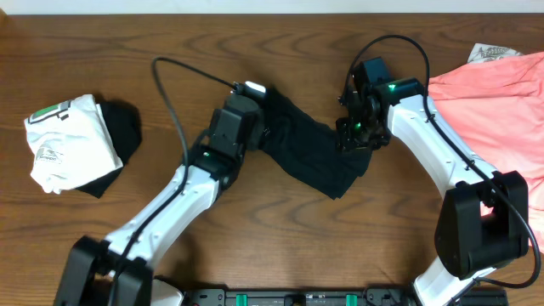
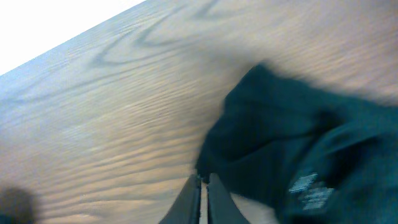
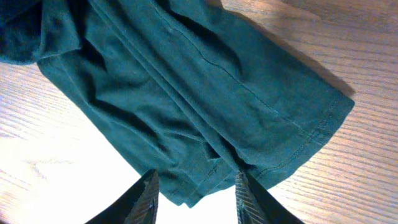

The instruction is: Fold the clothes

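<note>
– Scanning the brown wood-grain table (image 1: 255, 34): where does the plain black limp fabric shirt (image 1: 314, 157) lie?
– Mid-table, bunched into a crumpled diagonal band that runs between the two arms. Not flat, not folded.
– Left gripper (image 1: 253, 95)?
– Over the band's upper left end. From its wrist camera, the left gripper (image 2: 203, 185) has its jaws pressed almost together, only a hairline between them. An edge of the shirt (image 2: 292, 137) meets the tips; cannot tell whether cloth is caught. A small white printed label (image 2: 308, 186) shows on the fabric to the right.
– Right gripper (image 1: 357, 136)?
– At the band's right end. From its own camera, the right gripper (image 3: 196, 180) has jaws spread apart, with the shirt's (image 3: 186, 93) stitched hem lying beneath and between them. Nothing pinched.
– Other garments?
– A folded white fabric garment with green print (image 1: 64, 140) sits far left, resting on a second black fabric garment (image 1: 123, 127). A loose salmon-pink fabric garment (image 1: 497, 93) is spread at the right edge, just beside the right arm. Both lots lie well apart from the black shirt.
</note>
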You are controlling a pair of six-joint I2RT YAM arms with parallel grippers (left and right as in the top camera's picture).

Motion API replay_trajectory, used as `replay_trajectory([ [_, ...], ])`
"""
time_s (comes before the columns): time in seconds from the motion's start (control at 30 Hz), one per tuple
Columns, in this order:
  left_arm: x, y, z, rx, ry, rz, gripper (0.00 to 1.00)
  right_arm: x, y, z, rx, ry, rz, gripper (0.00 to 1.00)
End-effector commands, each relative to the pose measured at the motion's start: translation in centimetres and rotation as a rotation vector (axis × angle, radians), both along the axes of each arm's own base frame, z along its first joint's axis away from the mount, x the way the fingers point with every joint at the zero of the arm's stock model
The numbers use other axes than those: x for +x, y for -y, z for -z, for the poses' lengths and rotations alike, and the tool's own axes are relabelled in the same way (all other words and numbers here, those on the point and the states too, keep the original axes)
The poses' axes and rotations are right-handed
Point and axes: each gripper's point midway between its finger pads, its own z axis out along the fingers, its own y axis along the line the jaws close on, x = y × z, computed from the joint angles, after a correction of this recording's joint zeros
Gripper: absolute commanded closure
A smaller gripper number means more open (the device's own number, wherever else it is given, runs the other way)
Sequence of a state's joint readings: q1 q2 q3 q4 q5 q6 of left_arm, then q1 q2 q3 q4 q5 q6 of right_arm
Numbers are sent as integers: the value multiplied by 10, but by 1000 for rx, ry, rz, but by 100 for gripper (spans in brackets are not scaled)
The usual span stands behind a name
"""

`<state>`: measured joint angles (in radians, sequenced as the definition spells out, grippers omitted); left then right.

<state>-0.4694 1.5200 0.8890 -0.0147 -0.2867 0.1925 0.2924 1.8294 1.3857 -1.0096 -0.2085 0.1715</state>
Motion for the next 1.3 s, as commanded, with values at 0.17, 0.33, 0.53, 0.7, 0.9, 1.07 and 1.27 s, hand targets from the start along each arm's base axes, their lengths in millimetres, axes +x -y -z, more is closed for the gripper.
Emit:
replay_trajectory([
  [0.17, 34, -4, -1, 332, 92, 115, 64, 0, 14, -7, 2, -8, 26, 62],
  [0.33, 38, 10, 19, 361, 76, 187, 63, -1, 28, -6, -3, -28, 62, 62],
  [0.53, 27, 35, 64, 447, -6, 316, 64, 0, 29, -6, -2, -28, 67, 62],
  [0.7, 8, 66, 92, 478, -43, 410, 64, 0, 29, -6, -2, -26, 67, 62],
  [0.9, -24, 105, 111, 511, -73, 535, 64, 1, 29, -6, -1, -22, 67, 62],
  [1.07, -44, 108, 133, 561, -150, 589, 63, 2, 28, -6, 3, -21, 66, 62],
  [1.27, -32, 94, 119, 622, -100, 490, 63, 2, 28, -6, 2, -21, 66, 61],
])
